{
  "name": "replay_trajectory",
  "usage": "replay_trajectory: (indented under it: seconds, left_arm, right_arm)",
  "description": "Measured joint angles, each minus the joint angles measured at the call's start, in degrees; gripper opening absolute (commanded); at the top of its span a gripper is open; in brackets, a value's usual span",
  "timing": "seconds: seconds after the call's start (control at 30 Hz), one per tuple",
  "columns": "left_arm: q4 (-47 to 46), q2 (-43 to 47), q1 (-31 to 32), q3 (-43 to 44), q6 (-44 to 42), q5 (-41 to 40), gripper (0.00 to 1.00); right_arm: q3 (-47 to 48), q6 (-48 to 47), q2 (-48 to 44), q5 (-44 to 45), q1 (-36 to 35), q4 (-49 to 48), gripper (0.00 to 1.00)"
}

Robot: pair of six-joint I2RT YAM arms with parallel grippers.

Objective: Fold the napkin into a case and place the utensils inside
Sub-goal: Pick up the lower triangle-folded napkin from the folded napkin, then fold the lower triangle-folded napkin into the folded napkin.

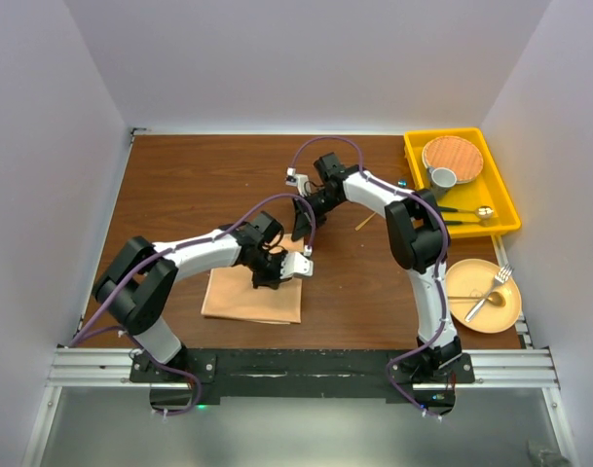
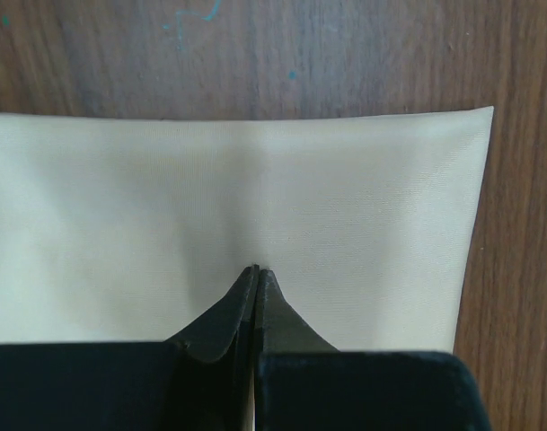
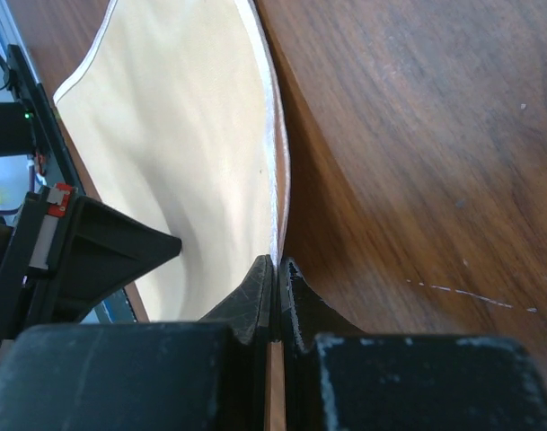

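Note:
The peach napkin (image 1: 247,300) lies folded flat at the front left of the table. My left gripper (image 1: 270,276) is over its far right part. In the left wrist view its jaws (image 2: 257,269) are shut, tips touching the flat cloth (image 2: 255,180). My right gripper (image 1: 299,233) is shut on the napkin's hem and holds a flap up off the table. In the right wrist view (image 3: 277,260) the cloth (image 3: 183,135) curves up away from the jaws. A silver fork (image 1: 498,280) and gold spoon (image 1: 479,305) lie on a tan plate (image 1: 505,316) at the right.
A yellow bin (image 1: 418,185) at the back right holds a wood-toned plate (image 1: 452,153), a grey cup (image 1: 442,178) and dark-handled cutlery (image 1: 466,213). A small stick (image 1: 364,222) lies on the table. White walls stand on three sides.

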State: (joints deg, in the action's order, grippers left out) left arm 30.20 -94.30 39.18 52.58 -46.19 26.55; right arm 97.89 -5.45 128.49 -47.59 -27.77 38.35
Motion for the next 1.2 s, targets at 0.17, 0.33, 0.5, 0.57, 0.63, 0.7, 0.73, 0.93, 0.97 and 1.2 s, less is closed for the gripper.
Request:
replay_trajectory:
  seconds: [0.17,0.33,0.5,0.57,0.63,0.7,0.73,0.93,0.97,1.2]
  left_arm:
    - [-0.5,-0.2,0.0,0.1,0.8,-0.3,0.01]
    - [-0.8,-0.3,0.0,0.1,2.1,-0.4,0.01]
    - [-1.6,-0.5,0.0,0.1,3.1,-0.4,0.0]
    - [-2.0,-0.6,0.0,0.1,3.4,-0.4,0.0]
    - [-2.4,-0.7,0.0,0.1,3.7,-0.4,0.0]
    - [-2.8,-0.7,0.0,0.1,3.7,-0.4,0.0]
    - [-3.0,-0.7,0.0,0.1,3.8,-0.4,0.0]
    - [-3.5,-0.7,0.0,0.1,4.3,-0.4,0.03]
    - [-3.5,-0.7,0.0,0.1,4.6,-0.4,0.04]
    - [-0.4,4.5,-3.3,-0.5,6.3,1.5,0.06]
  right_arm:
    - [-0.7,-2.3,-0.8,-0.2,-1.3,1.0,0.0]
    - [-2.1,-5.3,-2.6,-1.3,-3.1,2.9,0.0]
    - [-4.0,-6.8,-4.4,-2.1,-4.5,4.0,0.0]
    - [-5.7,-7.3,-5.4,-2.5,-5.0,4.2,0.0]
    - [-7.4,-7.6,-6.3,-2.6,-5.4,4.4,0.0]
    - [-9.1,-7.7,-6.9,-2.5,-5.6,4.2,0.0]
    - [-9.8,-7.7,-7.0,-2.4,-5.6,4.2,0.0]
    - [-12.1,-7.7,-6.9,0.1,-5.7,3.6,0.0]
    - [-12.2,-7.7,-6.9,0.7,-5.7,3.3,0.0]
    - [-12.3,-8.1,-5.0,3.1,-5.7,2.5,0.0]
